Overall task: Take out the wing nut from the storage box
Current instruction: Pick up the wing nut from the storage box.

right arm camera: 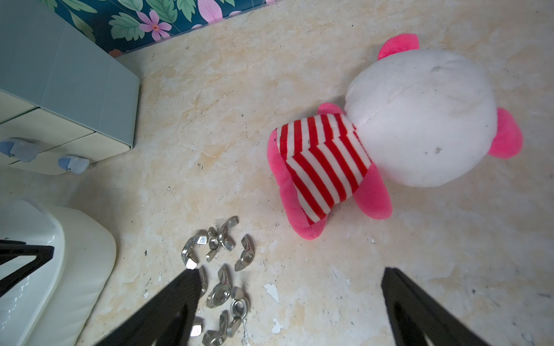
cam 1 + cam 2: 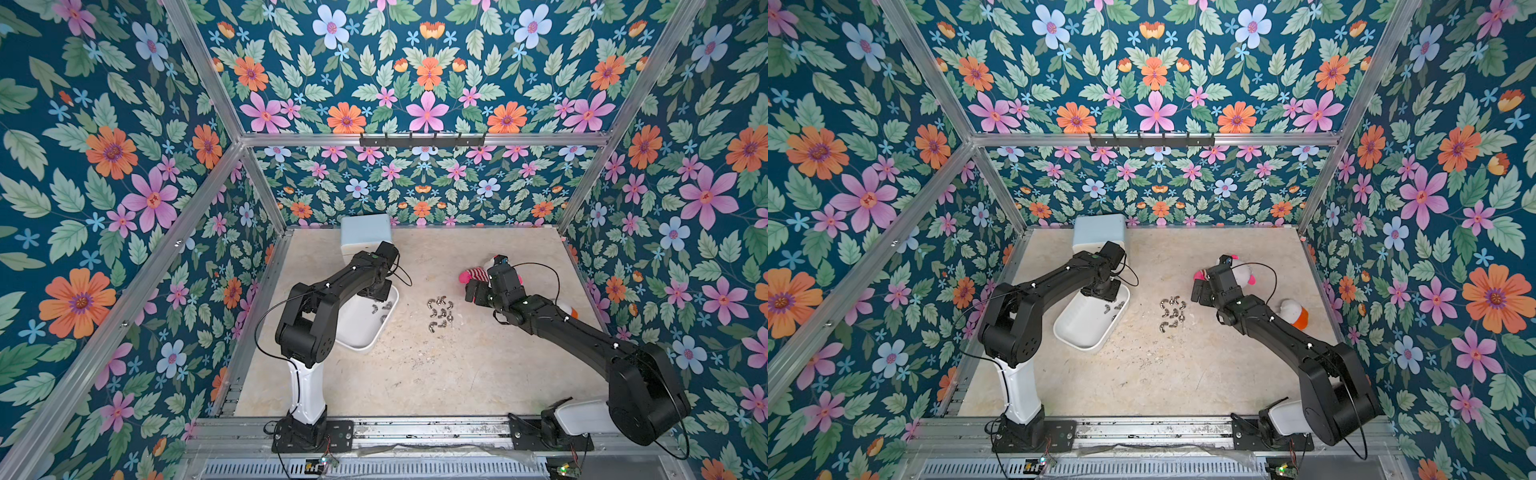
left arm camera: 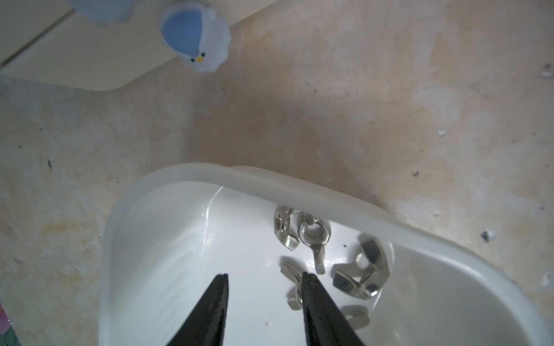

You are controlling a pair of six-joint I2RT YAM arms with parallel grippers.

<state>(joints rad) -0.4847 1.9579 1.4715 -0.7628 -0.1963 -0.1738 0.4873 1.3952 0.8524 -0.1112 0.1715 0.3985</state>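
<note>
The white storage box (image 2: 357, 345) (image 2: 1084, 341) lies at the table's left side, and several silver wing nuts (image 3: 362, 269) are gathered at its far end. My left gripper (image 3: 265, 275) reaches down into that end of the box (image 3: 299, 185). Its jaws stand partly apart with bare white floor between them. One wing nut (image 3: 292, 286) lies at the inner edge of one finger (image 3: 314, 299), partly hidden by it and not clamped. My right gripper (image 1: 290, 271) hangs wide open over the table, holding nothing, beside a pile of wing nuts (image 1: 221, 269) (image 2: 440, 313).
A pale-blue-topped mini chest of drawers (image 2: 365, 235) (image 1: 60, 90) stands behind the box, with a blue knob (image 3: 195, 33). A pink and white plush in a red-striped shirt (image 1: 389, 134) lies at the back right. An orange and white toy (image 2: 1293, 311) sits by the right arm.
</note>
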